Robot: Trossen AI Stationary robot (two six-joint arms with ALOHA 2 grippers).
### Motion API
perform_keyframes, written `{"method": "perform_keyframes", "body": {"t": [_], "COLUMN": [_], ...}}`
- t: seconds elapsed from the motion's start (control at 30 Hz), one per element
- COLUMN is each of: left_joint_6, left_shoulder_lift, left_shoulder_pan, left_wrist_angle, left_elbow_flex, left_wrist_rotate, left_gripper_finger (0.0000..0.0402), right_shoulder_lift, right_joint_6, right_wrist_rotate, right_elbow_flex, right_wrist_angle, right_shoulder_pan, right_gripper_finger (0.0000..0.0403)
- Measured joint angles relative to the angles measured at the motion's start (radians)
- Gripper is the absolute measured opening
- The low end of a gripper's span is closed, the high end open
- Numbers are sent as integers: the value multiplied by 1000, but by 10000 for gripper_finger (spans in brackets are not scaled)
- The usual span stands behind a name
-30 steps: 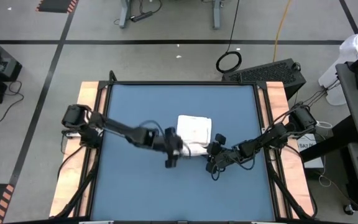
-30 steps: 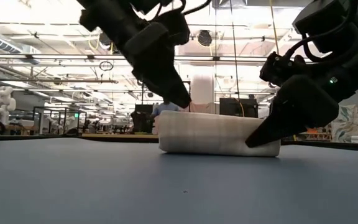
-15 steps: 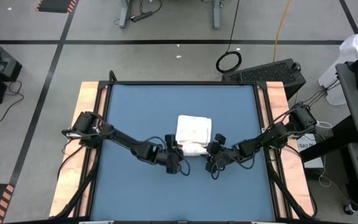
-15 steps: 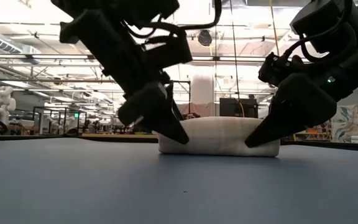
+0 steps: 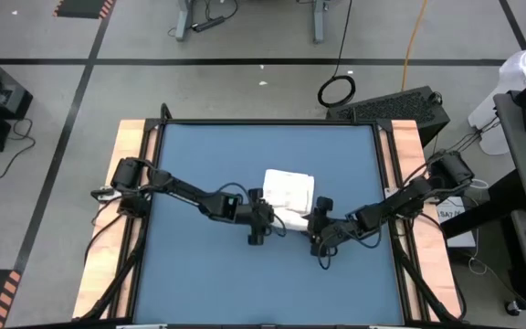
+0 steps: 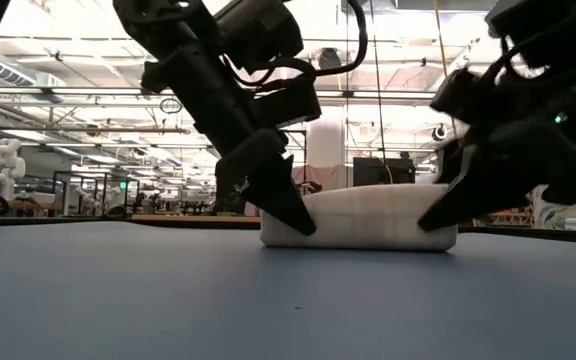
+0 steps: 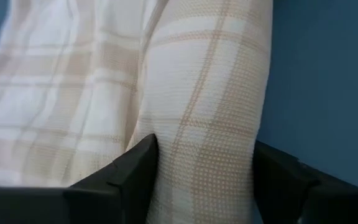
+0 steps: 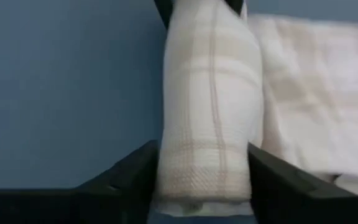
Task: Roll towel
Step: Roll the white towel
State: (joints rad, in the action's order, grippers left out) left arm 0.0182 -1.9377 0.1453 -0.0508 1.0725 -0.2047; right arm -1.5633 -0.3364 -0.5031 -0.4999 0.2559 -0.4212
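Clamping one end of the thin white plaid cloth towel [image 5: 288,195] at the blue table mat's [image 5: 199,265] middle, your left gripper [image 5: 261,217] has closed in — right gripper [image 5: 318,226] is opening — ready to roll.

Grey concrete floor [image 5: 245,82] all around, with dark tape lines crossing it and orange-black hazard stripes at the upper left and lower left of the overhead shot. A coiled black cable loop [image 5: 336,90] lies top centre, a yellow cord [image 5: 415,32] runs at upper right. From table height it's a big open hall: bright ceiling lights [image 6: 58,30], a white humanoid figure [image 6: 6,160] at far left.
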Motion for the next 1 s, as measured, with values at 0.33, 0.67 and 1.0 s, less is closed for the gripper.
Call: {"method": "perform_keyframes", "body": {"t": [0.33, 0.67, 1.0], "left_joint_6": [37, 162, 164], "left_shoulder_lift": [-1, -3, -3], "left_shoulder_pan": [-91, -167, -166], "left_wrist_angle": [-5, -8, -5], "left_elbow_flex": [-1, -1, -2], "left_wrist_rotate": [269, 470, 466], "left_gripper_finger": [158, 155, 154], "right_shoulder_lift": [119, -18, -82], "right_joint_6": [255, 241, 110], "right_wrist_rotate": [-155, -232, -200], "right_elbow_flex": [-3, -4, -6], "right_wrist_angle": [19, 136, 128], "right_shoulder_pan": [-113, -79, -10], "right_gripper_finger": [293, 285, 285]}}
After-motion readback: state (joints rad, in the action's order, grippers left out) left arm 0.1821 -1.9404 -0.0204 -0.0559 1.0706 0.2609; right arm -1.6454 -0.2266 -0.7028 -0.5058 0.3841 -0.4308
